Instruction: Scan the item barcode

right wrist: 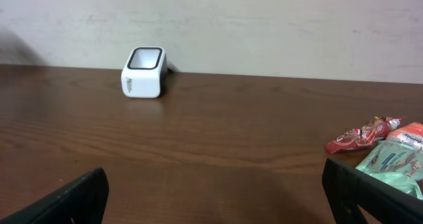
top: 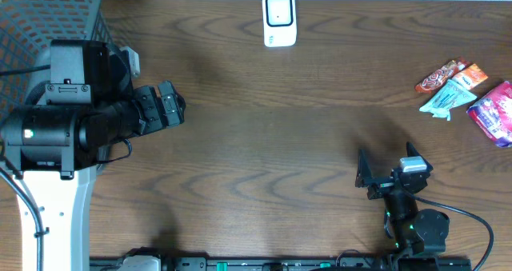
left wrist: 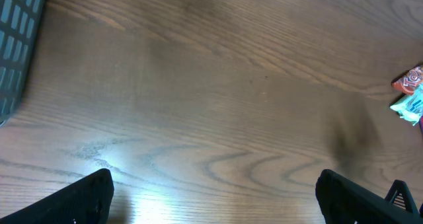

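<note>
Wood table [top: 240, 143], snack packets [top: 468, 95] well beyond spread jaws

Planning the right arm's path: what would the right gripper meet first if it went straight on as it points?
Probably nothing: the right gripper faces bare table up to the wall. The scanner lies left of that line, the snack packets right of it, though depth is unclear.

Left arm [top: 56, 131] reaches in over the left side of the table [top: 264, 143]. The left hand [top: 172, 105] is held above the table, pointing toward its middle, with fingers [left wrist: 79, 201] spread wide and nothing between them. The right hand [top: 390, 167] sits low near the table's front edge, right of centre, aimed level toward the far edge. Its fingers [right wrist: 66, 201] are likewise fully apart and empty.
</note>
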